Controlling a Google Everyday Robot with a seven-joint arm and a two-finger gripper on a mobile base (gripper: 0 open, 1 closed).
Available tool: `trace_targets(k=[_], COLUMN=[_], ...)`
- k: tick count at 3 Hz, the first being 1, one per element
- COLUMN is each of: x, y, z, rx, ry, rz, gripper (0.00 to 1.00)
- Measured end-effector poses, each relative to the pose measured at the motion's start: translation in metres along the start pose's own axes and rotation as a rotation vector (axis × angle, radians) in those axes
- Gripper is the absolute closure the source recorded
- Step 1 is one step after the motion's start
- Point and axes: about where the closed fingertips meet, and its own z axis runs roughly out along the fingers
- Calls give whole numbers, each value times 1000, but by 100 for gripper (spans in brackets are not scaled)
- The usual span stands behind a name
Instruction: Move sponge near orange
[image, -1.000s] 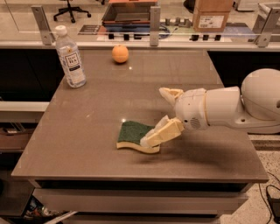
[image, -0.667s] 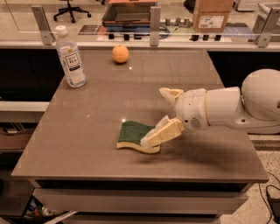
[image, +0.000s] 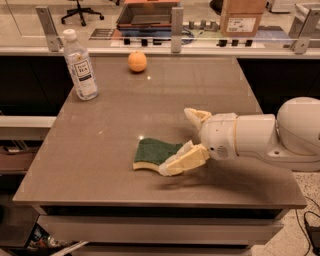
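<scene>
Tabletop (image: 150, 100), grey-brown and faintly glossy, fills the view, with a glass-panelled rail and office floor behind. White arm (image: 280, 135) enters from the right. Its gripper (image: 177, 141) is near the front edge, fingers spread wide, the lower one over the right end of the sponge (image: 152, 152). The sponge lies flat, dark green over pale yellow, wavy-edged. A bottle (image: 80, 67) stands far left. The orange (image: 137, 61) sits far back, well apart.

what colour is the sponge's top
The sponge top is dark green, seen in the camera view; the gripper is at its edge.
</scene>
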Motion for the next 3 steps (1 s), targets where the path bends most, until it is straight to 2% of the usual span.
trace_targets(k=[1,2,3], x=[11,18,20], y=[6,12,19], z=[0,1,5], rx=[14,13,6], ry=[-26,-33,-26], rz=[18,18,0], gripper=[0,14,38])
